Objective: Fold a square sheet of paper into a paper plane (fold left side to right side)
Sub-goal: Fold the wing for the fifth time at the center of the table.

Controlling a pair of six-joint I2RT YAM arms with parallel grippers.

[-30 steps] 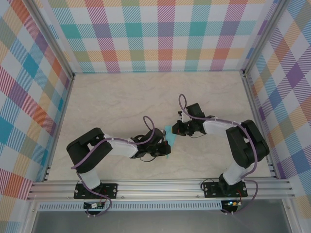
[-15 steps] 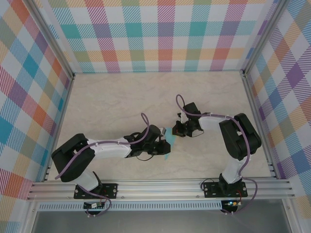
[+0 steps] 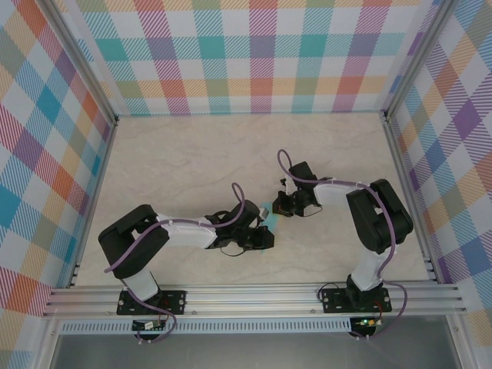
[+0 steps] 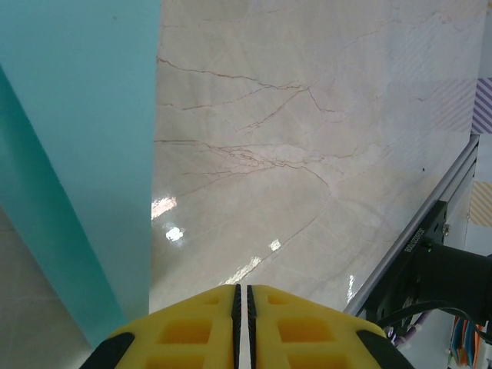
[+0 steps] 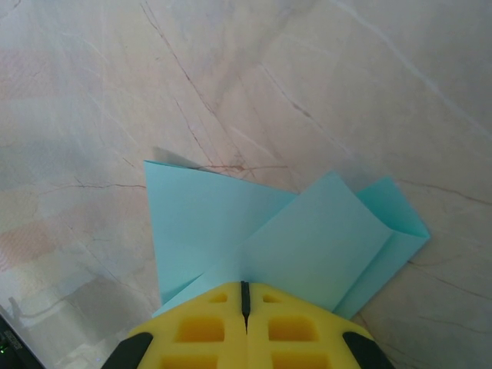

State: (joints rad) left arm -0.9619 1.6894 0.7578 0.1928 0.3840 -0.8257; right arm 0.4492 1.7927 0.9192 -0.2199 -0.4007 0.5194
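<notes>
Here the right gripper point(image 5: 244, 286) pinches the folded turquoise sheet of paper point(image 5: 307, 238), which fans out just ahead of its fingertips, above the marble table point(image 5: 115, 92). The left gripper point(image 4: 237, 288) has its fingers slightly open on nothing, with the sheet standing just to its left.

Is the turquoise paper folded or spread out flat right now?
Folded. The right wrist view shows the square sheet of paper with overlapping flaps and creased edges, its near edge pinched in the shut right tool.
</notes>
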